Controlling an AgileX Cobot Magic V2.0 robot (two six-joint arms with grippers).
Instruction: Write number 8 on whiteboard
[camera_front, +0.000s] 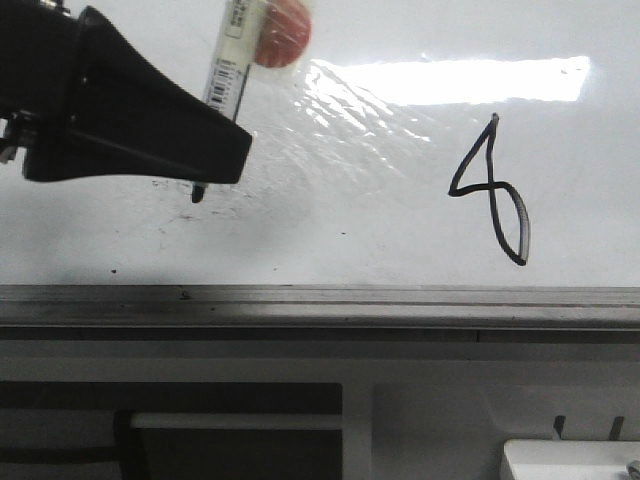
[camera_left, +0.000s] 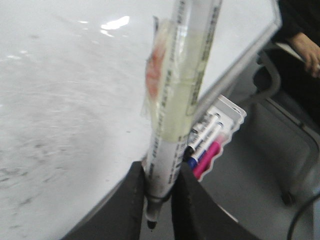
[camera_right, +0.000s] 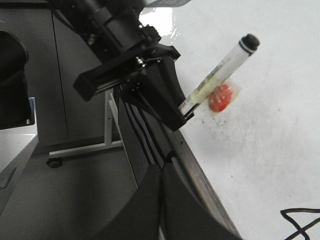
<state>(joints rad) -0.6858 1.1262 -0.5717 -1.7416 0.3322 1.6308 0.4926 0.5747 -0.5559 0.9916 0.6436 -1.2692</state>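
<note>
The whiteboard (camera_front: 380, 230) is glossy white with strong glare. On its right part stands the number 8 (camera_front: 495, 190), a thin black figure with a slanted upper stroke and a narrow lower loop; a bit of it shows in the right wrist view (camera_right: 300, 222). My left gripper (camera_front: 215, 160) (camera_left: 159, 200) is shut on a white marker (camera_left: 175, 115) (camera_right: 220, 70) wrapped in clear tape with a red piece (camera_right: 221, 97). Its black tip (camera_front: 197, 193) is far left of the figure, well off the board. My right gripper (camera_right: 162, 170) is shut on nothing, beside the board's edge.
A grey metal rail (camera_front: 320, 300) runs along the board's near edge. A pack of spare markers (camera_left: 210, 145) lies beyond the board's edge. A person's hand (camera_left: 307, 47) and a chair frame (camera_left: 280, 125) are off to the side. Faint smudge specks (camera_front: 170, 235) mark the board.
</note>
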